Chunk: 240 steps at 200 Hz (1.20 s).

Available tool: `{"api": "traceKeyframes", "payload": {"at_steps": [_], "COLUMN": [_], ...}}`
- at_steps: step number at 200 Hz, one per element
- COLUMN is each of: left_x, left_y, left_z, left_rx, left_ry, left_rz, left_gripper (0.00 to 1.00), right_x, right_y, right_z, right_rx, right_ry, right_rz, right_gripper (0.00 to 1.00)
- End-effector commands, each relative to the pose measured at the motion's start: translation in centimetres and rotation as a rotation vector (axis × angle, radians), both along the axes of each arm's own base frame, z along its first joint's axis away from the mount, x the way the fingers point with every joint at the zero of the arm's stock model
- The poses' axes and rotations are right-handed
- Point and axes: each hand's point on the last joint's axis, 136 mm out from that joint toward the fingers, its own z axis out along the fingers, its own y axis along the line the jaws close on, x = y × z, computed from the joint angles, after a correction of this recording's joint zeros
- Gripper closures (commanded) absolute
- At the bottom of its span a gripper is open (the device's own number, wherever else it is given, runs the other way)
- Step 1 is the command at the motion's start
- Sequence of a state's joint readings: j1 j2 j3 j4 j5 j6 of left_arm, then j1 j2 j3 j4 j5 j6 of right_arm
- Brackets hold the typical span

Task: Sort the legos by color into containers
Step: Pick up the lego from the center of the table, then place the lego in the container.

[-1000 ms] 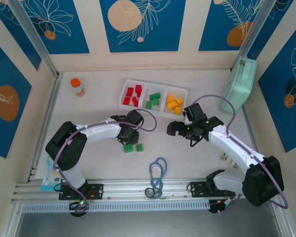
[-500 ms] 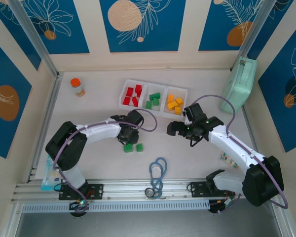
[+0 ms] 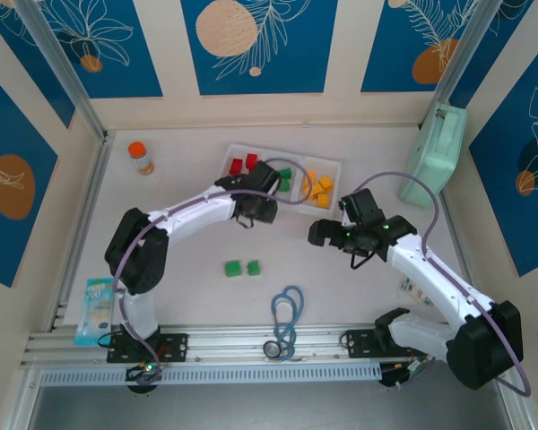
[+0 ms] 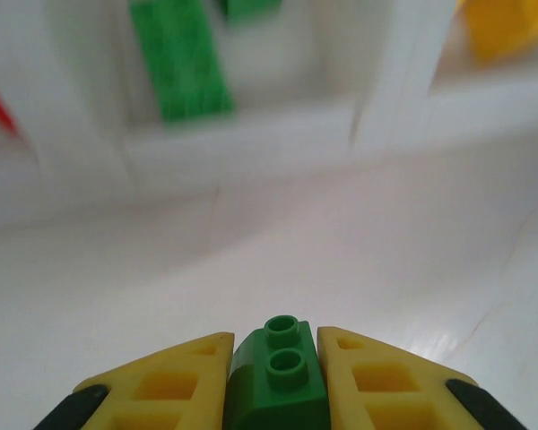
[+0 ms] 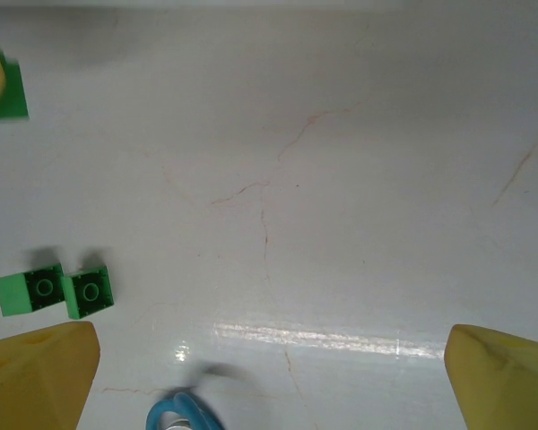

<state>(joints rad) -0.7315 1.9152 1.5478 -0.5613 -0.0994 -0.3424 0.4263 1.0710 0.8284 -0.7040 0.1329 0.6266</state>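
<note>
Left gripper point(image 4: 276, 337): yellow plastic fingers point(image 4: 175, 376) with hollow ribbed cells and black pads, pinching one green block point(image 4: 278, 381). The block is glossy, with a sloped front and two round studs on top. It hangs above the table, close to the near wall of the white tray point(image 3: 334, 167), facing the middle compartment.

Tray: low smooth white plastic, three square compartments in a row. We see red blocks point(image 3: 243, 163) in the left one, green blocks point(image 4: 181, 63) in the middle one and orange-yellow blocks point(image 3: 320, 187) in the right one.

Two more green blocks point(image 3: 243, 268) sit on the table side by side, with a small gap between them, well away from the tray. Each shows a hollow underside with one round tube inside.

Right gripper point(image 5: 269, 372): fingers spread wide, nothing between them, above bare table point(image 5: 341, 179). The surface is pale and slightly shiny, with thin brownish hairline marks.

Writing: the flat printed packet point(image 3: 98, 309) at the left edge and the small tag point(image 3: 412, 288) by the right arm both carry print too small for us to read.

Also noted: a small bottle point(image 3: 141, 158) with an orange cap, a mint-green case point(image 3: 430, 152) leaning at the right wall, and a blue looped stethoscope point(image 3: 287, 318) near the front rail.
</note>
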Motion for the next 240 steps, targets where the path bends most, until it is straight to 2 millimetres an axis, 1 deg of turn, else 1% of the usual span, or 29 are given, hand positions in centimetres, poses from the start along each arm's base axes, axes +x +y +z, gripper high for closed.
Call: {"api": "traceKeyframes", "payload": {"at_steps": [1,12,14,23,35,50,67,84,116,124,135,148,152,169,176,184,188,196,199,206,211,223,225,227,240], "left_x": [4.4,6.4,6.8,8.3,9.9,11.4,12.5,13.1,13.3,13.1,12.8,12.2,12.0,11.0,10.3,9.6,9.1,8.3,7.9,7.0,6.2,4.4,4.1,3.8,1.3], "left_y": [-0.6,-1.3,-1.4,-1.9,-2.5,-3.2,-3.6,-3.8,-3.2,-3.2,-3.0,-2.6,-2.2,-0.9,-0.2,0.5,0.8,1.7,2.1,2.8,3.4,4.8,5.0,5.2,6.4], "left_z": [1.8,2.1,2.4,2.4,1.9,1.2,0.4,0.0,0.8,1.2,1.9,2.7,2.8,3.5,3.3,3.7,3.5,4.1,3.7,4.3,4.1,4.4,4.2,4.6,4.2], "left_rx": [-0.012,-0.036,-0.044,-0.064,-0.091,-0.113,-0.116,-0.125,-0.131,-0.134,-0.137,-0.136,-0.131,-0.114,-0.103,-0.102,-0.098,-0.098,-0.091,-0.092,-0.085,-0.085,-0.083,-0.09,-0.102], "left_ry": [-0.083,-0.116,-0.126,-0.142,-0.144,-0.134,-0.13,-0.132,-0.142,-0.144,-0.15,-0.161,-0.165,-0.192,-0.194,-0.205,-0.204,-0.213,-0.207,-0.213,-0.206,-0.203,-0.199,-0.203,-0.176], "left_rz": [0.018,0.041,0.044,0.065,0.087,0.104,0.118,0.12,0.122,0.114,0.103,0.101,0.107,0.118,0.121,0.12,0.121,0.129,0.132,0.137,0.139,0.151,0.152,0.153,0.145], "left_gripper": [0.82,0.82,0.82,0.82,0.82,0.82,0.77,0.66,0.54,0.51,0.45,0.29,0.26,0.2,0.16,0.12,0.09,0.03,0.0,0.01,0.01,0.01,0.01,0.01,0.01], "right_x": [-0.5,-0.8,-0.9,-1.2,-1.6,-2.0,-2.4,-2.7,-2.5,-2.4,-2.1,-1.7,-1.6,-0.9,-0.8,-0.7,-0.6,-0.5,-0.4,-0.4,-0.3,-0.2,-0.2,-0.2,-0.1], "right_y": [-1.7,-2.3,-2.4,-2.9,-3.5,-4.2,-4.9,-5.3,-5.3,-5.2,-4.9,-4.4,-4.2,-3.4,-3.2,-2.8,-2.5,-2.0,-1.7,-1.3,-0.8,0.3,0.5,0.7,2.1], "right_z": [1.2,1.5,1.5,1.7,1.8,1.8,1.7,1.6,1.9,1.9,2.0,2.1,2.1,2.0,1.8,1.6,1.5,1.4,1.4,1.2,1.2,1.2,1.2,1.1,1.1], "right_rx": [-0.012,-0.006,-0.005,0.0,0.006,0.007,0.008,0.019,0.043,0.05,0.062,0.086,0.093,0.123,0.131,0.144,0.152,0.169,0.175,0.185,0.19,0.193,0.192,0.191,0.18], "right_ry": [-0.041,-0.06,-0.061,-0.068,-0.071,-0.064,-0.062,-0.063,-0.06,-0.059,-0.056,-0.052,-0.05,-0.036,-0.026,-0.01,-0.002,0.009,0.012,0.022,0.025,0.028,0.029,0.03,0.043], "right_rz": [-0.067,-0.088,-0.09,-0.104,-0.117,-0.131,-0.145,-0.149,-0.147,-0.146,-0.142,-0.133,-0.13,-0.112,-0.106,-0.089,-0.081,-0.062,-0.055,-0.039,-0.024,0.016,0.024,0.032,0.085], "right_gripper": [0.01,0.01,0.01,0.01,0.01,0.01,0.01,0.01,0.01,0.01,0.01,0.01,0.01,0.01,0.01,0.01,0.01,0.01,0.01,0.01,0.01,0.01,0.01,0.01,0.01]}}
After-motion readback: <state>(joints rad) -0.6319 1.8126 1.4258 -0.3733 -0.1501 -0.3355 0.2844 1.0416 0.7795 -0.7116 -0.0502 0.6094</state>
